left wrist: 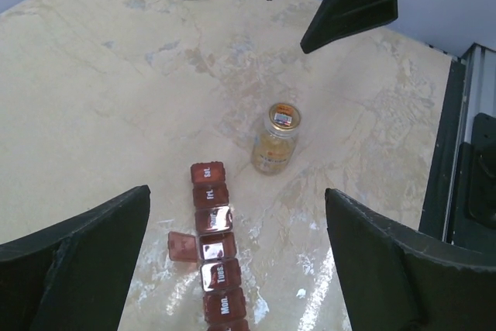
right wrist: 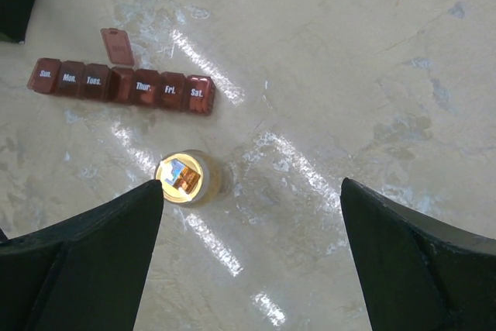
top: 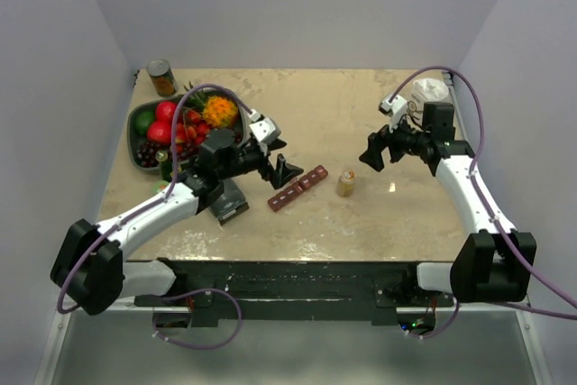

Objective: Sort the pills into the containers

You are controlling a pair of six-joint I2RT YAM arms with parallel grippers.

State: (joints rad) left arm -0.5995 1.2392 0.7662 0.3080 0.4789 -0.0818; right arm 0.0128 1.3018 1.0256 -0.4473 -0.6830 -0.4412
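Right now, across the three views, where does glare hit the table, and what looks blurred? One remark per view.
Right wrist: white glare streaks cross the table beside the pill organiser; the pill bottle glows washed out. Left wrist: faint sheen, day labels readable, jaws soft-edged. Top external: even light, one glint right of the bottle.

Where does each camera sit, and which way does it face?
Top external: above and behind the bases, looking down on the table; left arm and right arm show.
Left wrist: on the left arm, facing across toward the right gripper; its own fingers frame the bottom.
Right wrist: on the right arm, looking steeply down; own fingers fill the bottom corners.
Shared: both wrist views show the pill bottle and red compartment strip.
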